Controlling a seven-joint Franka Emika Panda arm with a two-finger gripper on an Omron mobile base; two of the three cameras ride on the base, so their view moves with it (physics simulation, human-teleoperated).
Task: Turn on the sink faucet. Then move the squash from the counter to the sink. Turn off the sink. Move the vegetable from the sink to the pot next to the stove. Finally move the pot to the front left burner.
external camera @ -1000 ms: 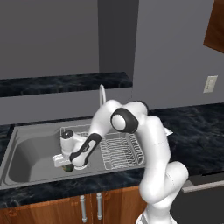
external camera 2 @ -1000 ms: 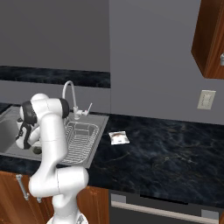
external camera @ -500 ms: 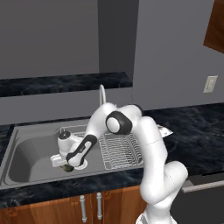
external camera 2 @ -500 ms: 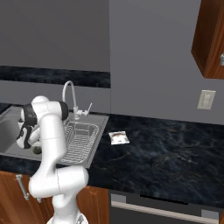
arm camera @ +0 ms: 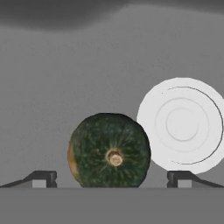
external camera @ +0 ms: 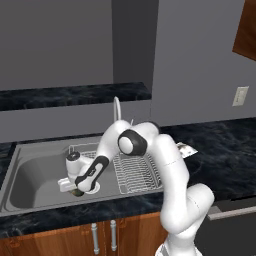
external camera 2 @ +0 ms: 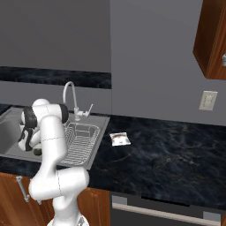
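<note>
The squash [arm camera: 109, 151], a round dark green ball with a pale stem scar, lies on the floor of the sink [external camera: 30, 175], beside the white round drain [arm camera: 181, 124]. My gripper [arm camera: 110, 179] is open low in the left basin. Its two fingertips [arm camera: 41, 178] stand on either side of the squash with a gap on each side. From the left base the gripper [external camera: 75, 189] hangs right over the squash [external camera: 78, 193]. The silver gooseneck sink faucet [external camera: 117, 107] rises behind the basins, with its lever [external camera 2: 88, 110] at the base. The pot and stove are out of view.
A wire rack [external camera: 135, 172] fills the right basin under my forearm. A small white packet [external camera 2: 119, 138] lies on the black veined counter [external camera 2: 167, 154] right of the sink. Below the counter are wooden cabinet doors [external camera: 105, 235] and a grey appliance front [external camera 2: 159, 212].
My hand has sunk a little lower into the left basin, closer over the squash. The fingers have stayed wide apart, and the squash has not moved.
</note>
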